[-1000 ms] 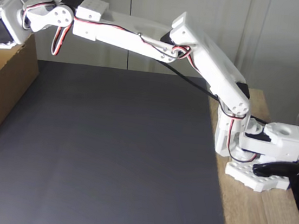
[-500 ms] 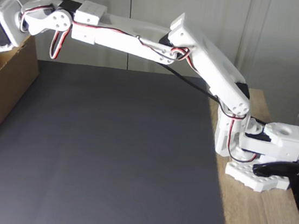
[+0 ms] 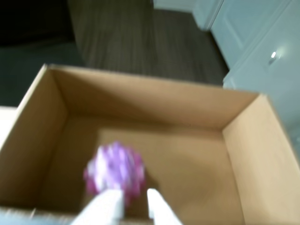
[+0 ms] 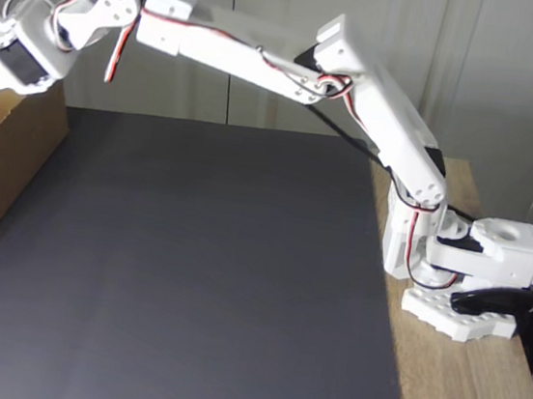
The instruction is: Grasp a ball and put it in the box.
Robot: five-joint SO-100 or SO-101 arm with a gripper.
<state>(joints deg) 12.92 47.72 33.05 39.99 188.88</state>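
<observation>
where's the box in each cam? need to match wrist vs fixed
Wrist view: the box spans most of the frame, open top facing the camera, with the ball blurred on its floor left of centre, just above the gripper fingertips.
Fixed view: the box sits cut off at the left edge, beside the dark mat.
Shared landmark: the arm's wrist end, reaching over the box's open top.

One ball [image 3: 116,169], one box [image 3: 154,101], one arm [image 4: 264,58], one dark mat [image 4: 190,268].
</observation>
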